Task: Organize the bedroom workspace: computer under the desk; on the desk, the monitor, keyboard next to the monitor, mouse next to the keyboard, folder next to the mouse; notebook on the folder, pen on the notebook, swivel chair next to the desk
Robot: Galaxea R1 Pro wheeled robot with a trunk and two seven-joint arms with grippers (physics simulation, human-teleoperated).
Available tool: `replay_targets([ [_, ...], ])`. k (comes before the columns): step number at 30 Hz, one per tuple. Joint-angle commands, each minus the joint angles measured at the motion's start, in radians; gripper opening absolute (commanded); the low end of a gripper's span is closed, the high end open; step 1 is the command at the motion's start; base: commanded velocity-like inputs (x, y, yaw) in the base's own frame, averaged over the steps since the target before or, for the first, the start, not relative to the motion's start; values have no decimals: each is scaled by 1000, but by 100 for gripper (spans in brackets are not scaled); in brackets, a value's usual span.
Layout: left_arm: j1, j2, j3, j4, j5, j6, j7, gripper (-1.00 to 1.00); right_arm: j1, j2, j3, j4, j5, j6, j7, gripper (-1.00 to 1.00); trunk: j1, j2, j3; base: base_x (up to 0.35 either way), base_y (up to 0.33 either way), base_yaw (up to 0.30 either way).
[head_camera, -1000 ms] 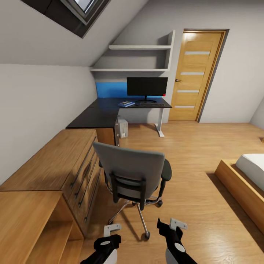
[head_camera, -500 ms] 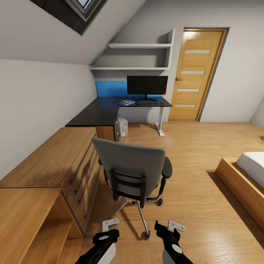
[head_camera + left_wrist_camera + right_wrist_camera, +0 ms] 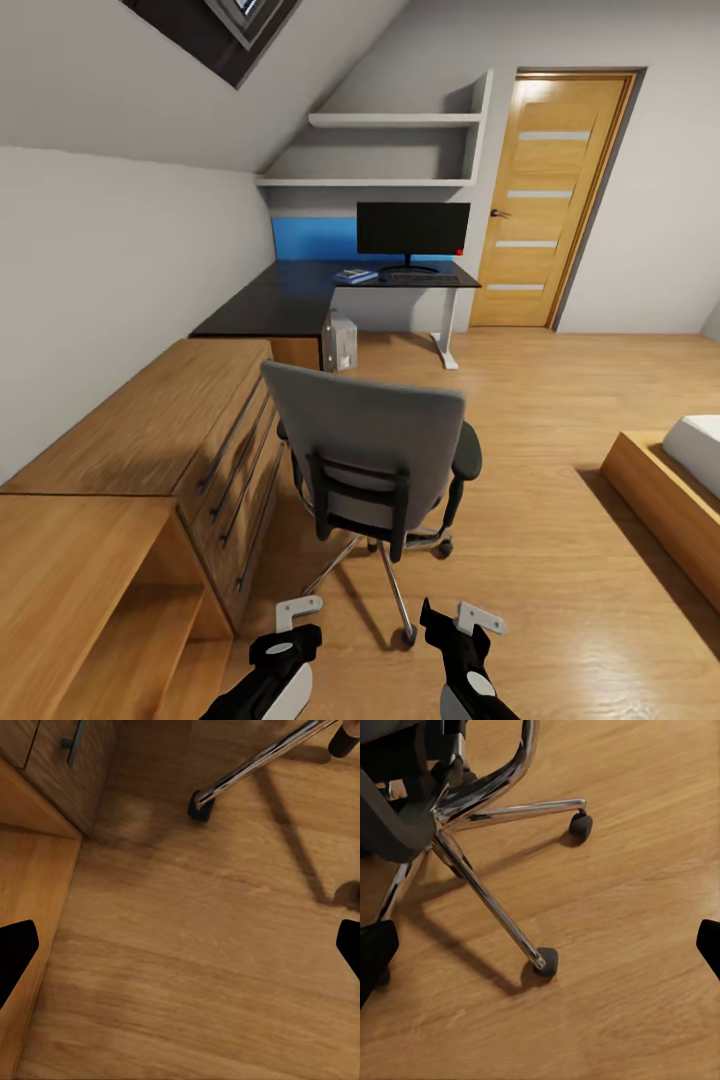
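1. Left gripper [image 3: 290, 625] and right gripper [image 3: 462, 622] hang low in front of the body, fingers spread wide, grasping nothing. In both wrist views the black fingertips sit at opposite edges with floor and parts of the chair's base in view. Judged: arms tucked for driving, not reaching.
2. Swivel chair [image 3: 375, 455] stands just ahead of the grippers, back turned to the robot, well apart from the desk [image 3: 270, 305]. It sits beside a wooden dresser [image 3: 150, 430]. The seat is hidden behind the backrest, so I cannot tell what lies on it.
3. Chair: matte grey fabric back, black armrests, polished chrome legs ending in small black casters. One caster [image 3: 546, 961] shows close in the right wrist view, another in the left. It should roll readily on the smooth plank floor [image 3: 560, 400].
4. Desk: glossy black L-shaped top against the far wall, under white shelves. Monitor [image 3: 413, 230], a flat black screen, stands on it. The keyboard [image 3: 420, 278] lies just in front of its foot.
5. A blue flat item, likely the folder [image 3: 356, 275], lies on the desk left of the keyboard with something small on top, too small to identify. Mouse not discernible.
6. Computer [image 3: 342, 343], a light grey box, stands on the floor beneath the desk edge.
7. Judged: remaining work is bringing the chair to the desk.
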Motion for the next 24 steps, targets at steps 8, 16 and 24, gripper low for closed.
replay_targets([
  [8, -1, 1, -7, -1, 5, 5, 8, 100, -1, 0, 9, 6, -8, -5, -7, 100, 31, -57, -26, 0, 0, 102],
  [16, -1, 1, -7, -1, 5, 5, 8, 100, -1, -1, 9, 12, -8, -6, -7, 100, 61, -113, -51, 0, 0, 24],
  [24, -6, -4, -12, 34, -1, 9, 5, 100, -1, -1, 62, 33, 44, -27, -10, 100, 92, -169, -76, 0, 0, 0],
])
